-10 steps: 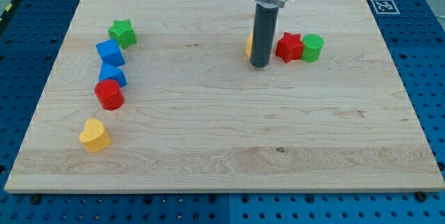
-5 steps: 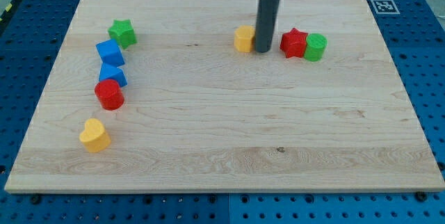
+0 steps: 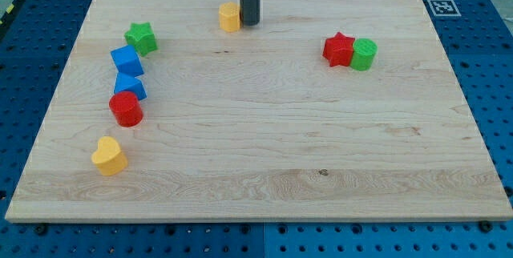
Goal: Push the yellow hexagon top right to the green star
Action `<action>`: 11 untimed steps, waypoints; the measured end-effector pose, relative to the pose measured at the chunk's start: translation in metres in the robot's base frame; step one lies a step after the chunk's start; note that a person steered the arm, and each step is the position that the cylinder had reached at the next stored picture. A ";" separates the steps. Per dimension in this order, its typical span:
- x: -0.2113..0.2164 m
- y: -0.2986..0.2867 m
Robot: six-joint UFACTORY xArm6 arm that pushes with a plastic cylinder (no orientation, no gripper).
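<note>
The yellow hexagon (image 3: 230, 17) sits near the board's top edge, left of centre. My tip (image 3: 250, 23) rests against its right side; the dark rod rises out of the view's top. The green star (image 3: 141, 38) lies at the upper left, well to the left of the hexagon and slightly lower.
Below the green star, two blue blocks (image 3: 127, 60) (image 3: 129, 86) and a red block (image 3: 126, 108) form a column. A yellow heart (image 3: 108, 155) lies at the lower left. A red star (image 3: 338, 49) touches a green cylinder (image 3: 364, 54) at the right. The wooden board (image 3: 264, 154) sits on a blue pegboard.
My tip has moved up and left, pushing the yellow hexagon from beside the red star toward the top edge and closer to the green star.
</note>
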State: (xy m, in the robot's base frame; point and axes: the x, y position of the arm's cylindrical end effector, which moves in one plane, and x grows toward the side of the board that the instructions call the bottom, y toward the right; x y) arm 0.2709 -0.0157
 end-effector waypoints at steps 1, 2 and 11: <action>-0.020 0.000; -0.009 -0.002; 0.040 -0.101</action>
